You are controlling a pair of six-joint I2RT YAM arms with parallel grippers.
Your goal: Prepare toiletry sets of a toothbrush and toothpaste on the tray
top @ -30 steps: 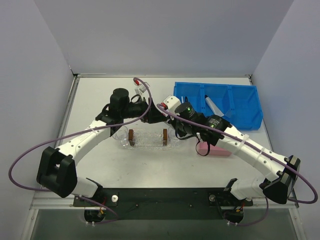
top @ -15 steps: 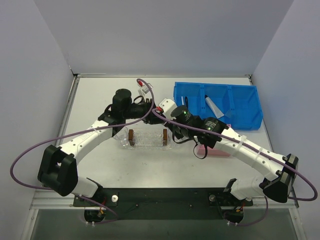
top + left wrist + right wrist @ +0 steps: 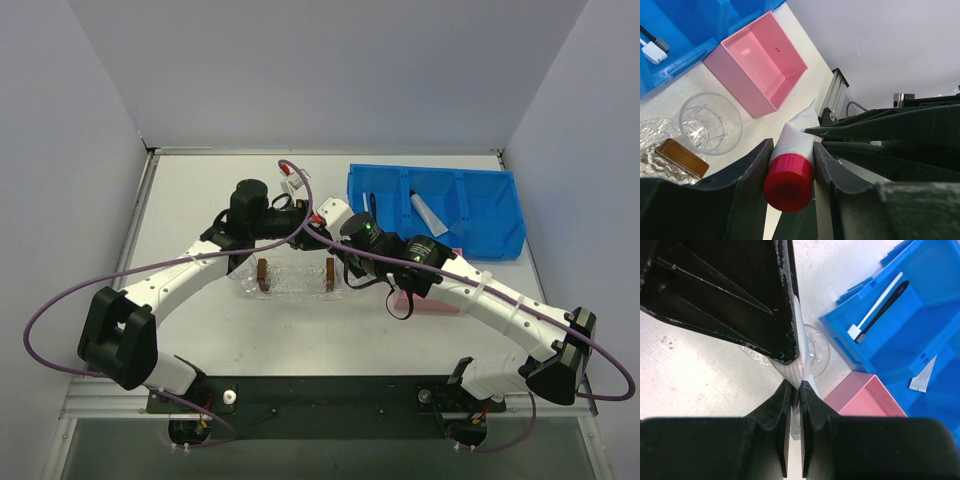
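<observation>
Smooth white toothpaste tube (image 3: 797, 131) with glossy red plastic cap (image 3: 788, 181), near a glossy pink plastic box (image 3: 762, 60), clear smooth cup (image 3: 710, 122) and crinkled clear plastic tray (image 3: 651, 132).

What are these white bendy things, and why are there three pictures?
They are two robot arms bolted to a table. One picture looks down from above; the other two come from small cameras on each wrist. The right gripper pinches the flat end of a toothpaste tube. The left gripper has its fingers around the red-capped end, so both seem to hold it at once. On the table sits a clear tray with two brown blocks. Nearby are a clear cup, a pink box and a blue bin holding toothbrushes.
</observation>
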